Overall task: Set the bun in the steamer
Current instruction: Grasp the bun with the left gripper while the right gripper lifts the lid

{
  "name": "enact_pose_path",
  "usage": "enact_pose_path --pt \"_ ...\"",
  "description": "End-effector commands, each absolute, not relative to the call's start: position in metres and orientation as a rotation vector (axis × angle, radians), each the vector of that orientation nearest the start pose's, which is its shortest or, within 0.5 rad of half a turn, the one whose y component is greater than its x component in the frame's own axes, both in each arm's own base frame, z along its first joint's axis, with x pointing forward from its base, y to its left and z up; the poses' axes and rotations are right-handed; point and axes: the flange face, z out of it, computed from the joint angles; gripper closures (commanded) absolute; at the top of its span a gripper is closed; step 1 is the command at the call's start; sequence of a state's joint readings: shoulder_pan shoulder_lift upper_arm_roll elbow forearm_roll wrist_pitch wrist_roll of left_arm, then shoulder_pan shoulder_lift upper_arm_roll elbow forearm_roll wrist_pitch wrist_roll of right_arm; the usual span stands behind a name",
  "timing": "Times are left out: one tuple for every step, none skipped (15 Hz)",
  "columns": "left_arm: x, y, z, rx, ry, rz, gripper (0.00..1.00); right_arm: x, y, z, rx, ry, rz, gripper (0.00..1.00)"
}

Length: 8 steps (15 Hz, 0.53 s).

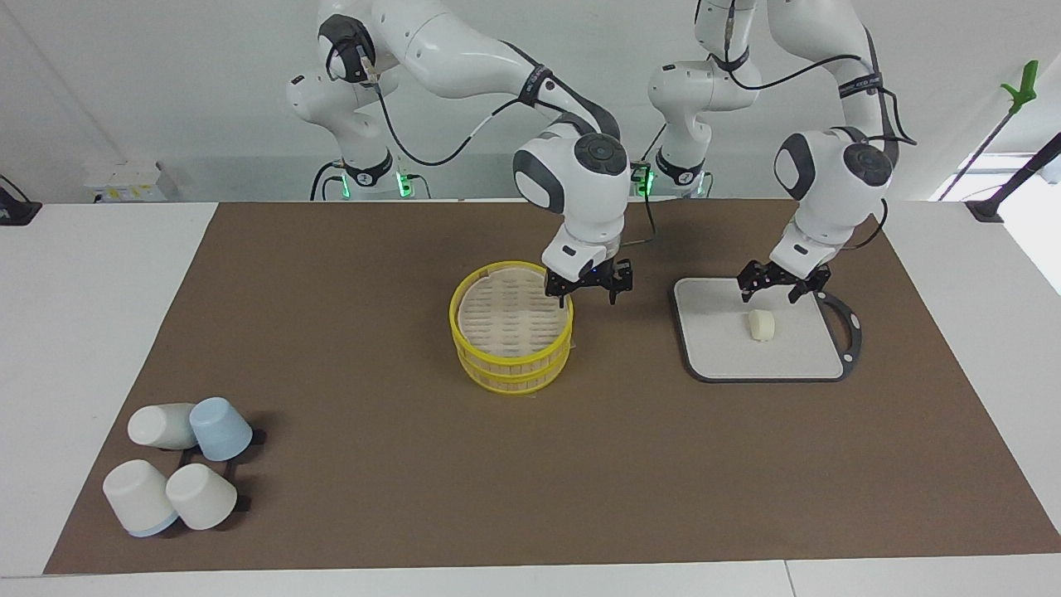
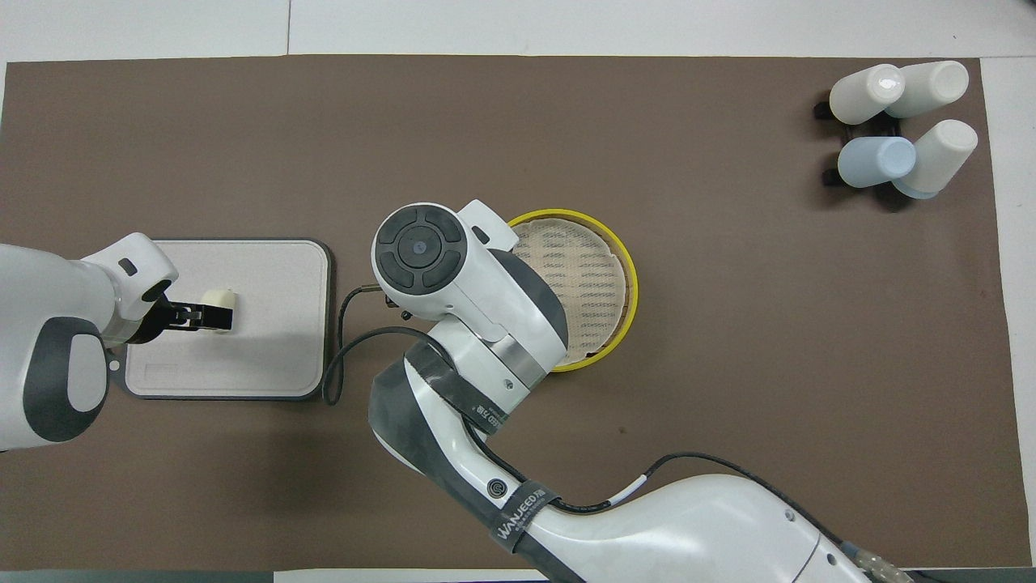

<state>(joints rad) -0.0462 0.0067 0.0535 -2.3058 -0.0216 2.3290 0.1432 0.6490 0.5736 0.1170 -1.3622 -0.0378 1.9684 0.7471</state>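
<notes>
The bun [image 1: 761, 324], a small cream-white lump, lies on the grey square board [image 1: 721, 352] toward the left arm's end of the table. My left gripper [image 1: 775, 288] hangs open just above the bun, not touching it. From overhead its fingertips [image 2: 198, 316] partly cover the bun [image 2: 220, 299]. The yellow steamer [image 1: 514, 365] stands at mid-table with its pale slatted floor bare. My right gripper [image 1: 587, 288] is open at the steamer's rim on the board's side, one finger over the rim and one outside it. In the overhead view it is hidden under its own wrist.
Several upturned cups [image 1: 178, 464], white and one pale blue, stand on a black rack near the table's edge farthest from the robots, at the right arm's end. They also show from overhead [image 2: 898, 121]. A brown mat [image 1: 373, 497] covers the table.
</notes>
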Motion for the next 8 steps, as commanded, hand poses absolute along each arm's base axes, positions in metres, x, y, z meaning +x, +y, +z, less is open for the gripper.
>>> enact_pose_path --pt "0.515 0.001 0.321 -3.147 0.233 -0.080 0.00 0.533 0.472 0.394 -3.108 -0.021 -0.041 0.19" --pt "0.515 0.001 0.317 -3.144 0.264 -0.071 0.00 0.532 0.471 0.393 -3.110 -0.032 -0.034 0.39" --pt "0.515 0.002 0.312 -3.141 0.300 -0.061 0.00 0.532 0.470 0.392 -3.113 -0.031 -0.032 0.54" --pt "0.514 0.002 0.308 -3.137 0.334 -0.049 0.00 0.533 0.469 0.392 -3.117 -0.028 -0.024 0.66" --pt "0.514 0.002 0.305 -3.135 0.353 -0.042 0.00 0.532 0.468 0.391 -3.123 -0.027 -0.017 0.79" --pt "0.515 0.004 0.305 -3.136 0.346 -0.047 0.15 0.532 0.468 0.392 -3.125 -0.027 -0.016 0.93" --pt "0.516 0.005 0.306 -3.137 0.341 -0.042 0.33 0.531 0.467 0.392 -3.133 -0.031 -0.015 0.98" --pt "0.516 0.006 0.307 -3.138 0.339 -0.035 0.48 0.530 0.466 0.393 -3.146 -0.040 -0.010 1.00"
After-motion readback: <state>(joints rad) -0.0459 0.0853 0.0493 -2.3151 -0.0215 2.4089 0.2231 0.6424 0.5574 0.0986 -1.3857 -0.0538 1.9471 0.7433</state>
